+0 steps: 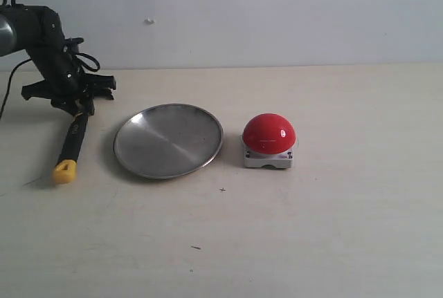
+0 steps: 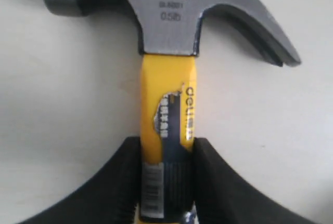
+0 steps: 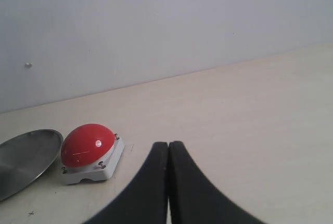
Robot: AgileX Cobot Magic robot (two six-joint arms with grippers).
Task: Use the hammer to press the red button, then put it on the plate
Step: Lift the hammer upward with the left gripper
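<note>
The hammer [image 1: 75, 139] lies at the left of the table, its yellow looped end toward the front. My left gripper [image 1: 77, 104] is over its head end. In the left wrist view the gripper [image 2: 166, 143] is shut on the hammer [image 2: 166, 26], both pads pressed against the yellow neck where the black grip begins. The silver plate [image 1: 168, 141] sits just right of the hammer, and the red button [image 1: 268, 134] stands right of the plate. My right gripper [image 3: 168, 143] is shut on nothing, off to the side of the button [image 3: 87, 143] and the plate [image 3: 23, 156]. It does not show in the exterior view.
A pale wooden table [image 1: 332, 229] runs back to a plain white wall [image 1: 277, 14]. A small mark [image 1: 149, 21] is on the wall. A cable hangs beside the left arm [image 1: 28, 28].
</note>
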